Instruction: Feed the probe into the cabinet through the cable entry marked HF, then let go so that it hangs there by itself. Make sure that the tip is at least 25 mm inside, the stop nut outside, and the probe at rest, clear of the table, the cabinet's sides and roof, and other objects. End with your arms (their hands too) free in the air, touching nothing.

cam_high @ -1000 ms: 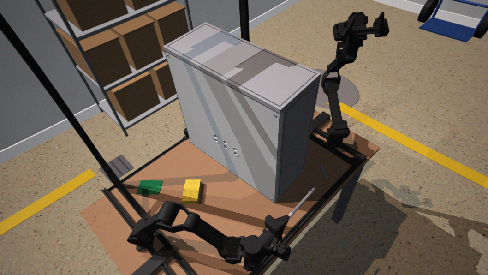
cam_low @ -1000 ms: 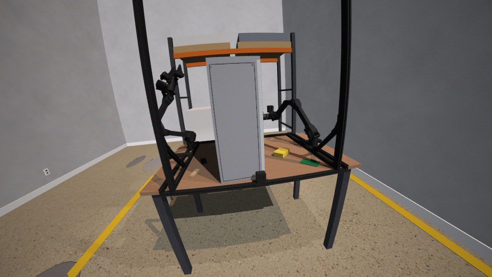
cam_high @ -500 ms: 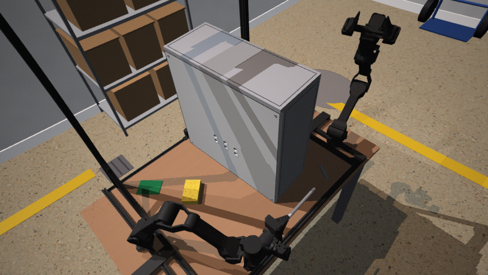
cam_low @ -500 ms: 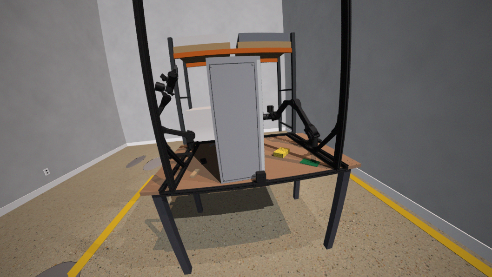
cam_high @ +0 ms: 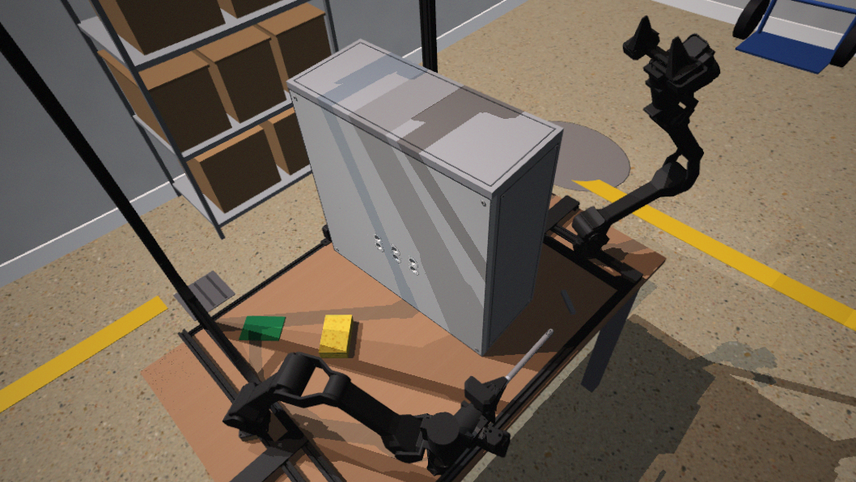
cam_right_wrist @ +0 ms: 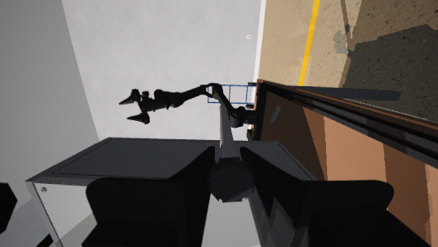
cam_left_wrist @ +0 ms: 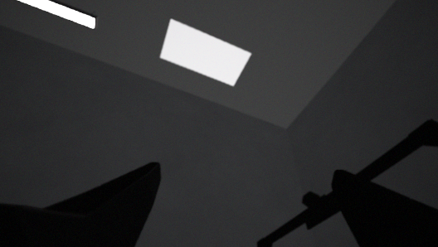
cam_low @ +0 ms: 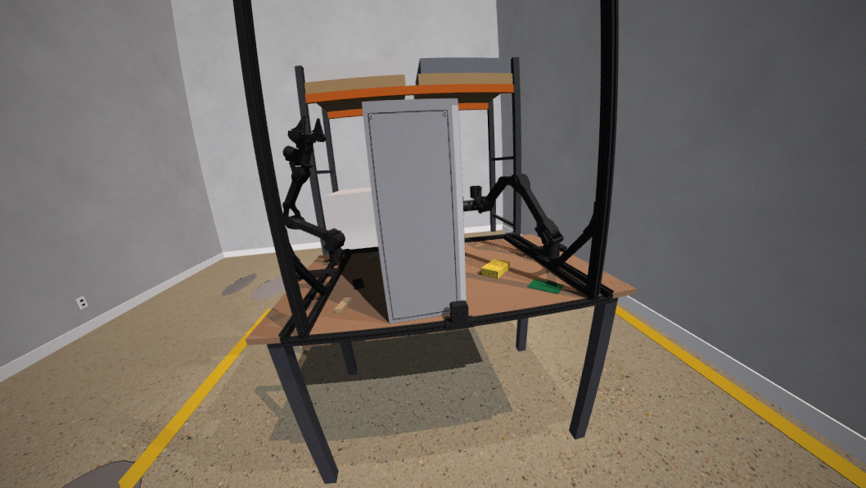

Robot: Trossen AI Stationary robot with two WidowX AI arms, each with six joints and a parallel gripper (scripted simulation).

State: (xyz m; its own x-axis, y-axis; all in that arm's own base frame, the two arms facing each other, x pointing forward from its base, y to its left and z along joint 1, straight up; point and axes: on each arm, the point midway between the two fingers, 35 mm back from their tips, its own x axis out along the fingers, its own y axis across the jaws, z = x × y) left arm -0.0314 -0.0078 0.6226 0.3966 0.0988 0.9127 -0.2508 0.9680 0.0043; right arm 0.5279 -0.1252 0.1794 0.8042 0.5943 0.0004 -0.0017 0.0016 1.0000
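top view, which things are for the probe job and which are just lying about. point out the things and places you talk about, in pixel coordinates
For the job:
- probe (cam_high: 530, 354) (cam_right_wrist: 226, 137), in the right claw (cam_high: 502, 382) (cam_right_wrist: 226, 152)
- cabinet (cam_high: 383, 173) (cam_low: 415, 212) (cam_right_wrist: 124, 159)
- its three cable entries (cam_high: 395, 253), markings unreadable
- left claw (cam_high: 659, 46) (cam_low: 310, 127) (cam_left_wrist: 246, 170) (cam_right_wrist: 124, 111), open

Lying about:
- yellow block (cam_high: 336, 334) (cam_low: 494, 268)
- green sheet (cam_high: 262, 327) (cam_low: 545, 286)
- grey bar (cam_high: 567, 302) (cam_low: 371, 255) (cam_right_wrist: 274, 114)

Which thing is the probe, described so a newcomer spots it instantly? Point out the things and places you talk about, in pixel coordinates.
Start at the tall grey cabinet (cam_high: 389, 179) (cam_low: 417, 212) (cam_right_wrist: 124, 159), then find the right gripper (cam_high: 502, 383) (cam_low: 467, 205) (cam_right_wrist: 226, 152) beside it. The probe (cam_high: 530, 354) (cam_right_wrist: 226, 130) is the slim, pale rod sticking out from its fingers. Unlike the short, dark bar (cam_high: 567, 302) (cam_right_wrist: 274, 114) lying nearby, it is held up.
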